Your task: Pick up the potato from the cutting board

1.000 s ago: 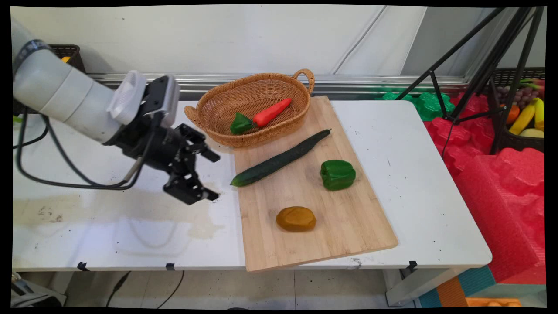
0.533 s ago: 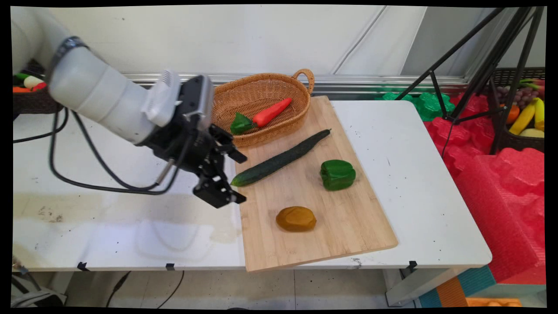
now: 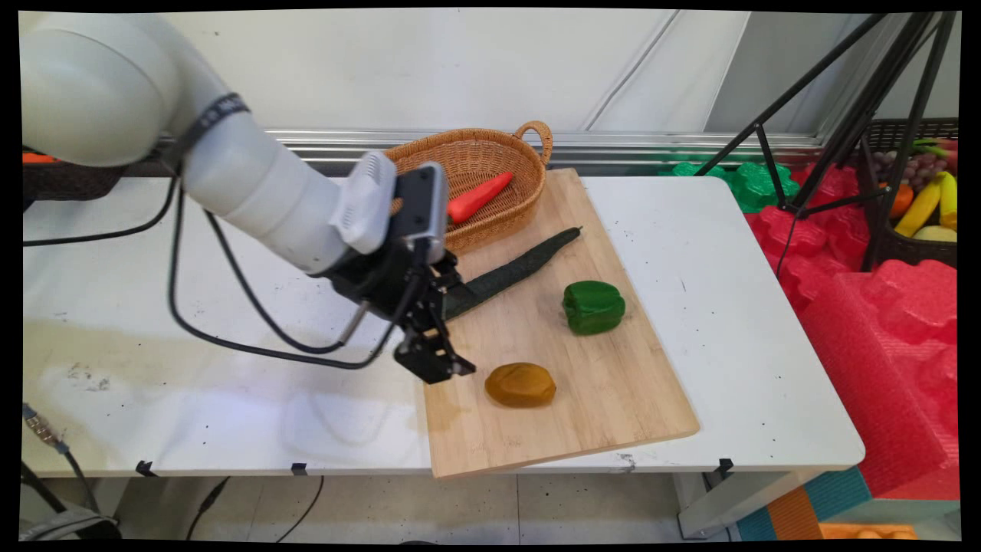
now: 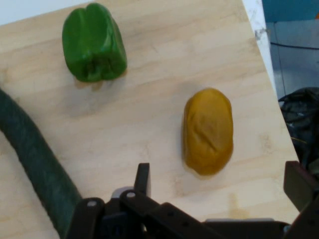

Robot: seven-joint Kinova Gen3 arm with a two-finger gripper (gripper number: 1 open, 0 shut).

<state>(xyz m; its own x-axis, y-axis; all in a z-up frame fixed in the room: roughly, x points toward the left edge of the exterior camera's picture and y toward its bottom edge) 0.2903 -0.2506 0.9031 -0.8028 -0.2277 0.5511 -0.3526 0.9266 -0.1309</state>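
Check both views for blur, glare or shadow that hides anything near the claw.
Main view: sharp; the arm covers the cucumber's near end, and a soft shadow lies on the board under the claw. Hand view: slightly soft, no glare; potato and green pepper read clearly.

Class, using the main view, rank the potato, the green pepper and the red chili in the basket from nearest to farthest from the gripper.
Measured from the gripper at the board's left edge:
1. Potato, just to its right on the cutting board.
2. Green pepper, farther right, mid-board.
3. Red chili, in the wicker basket at the table's far side.
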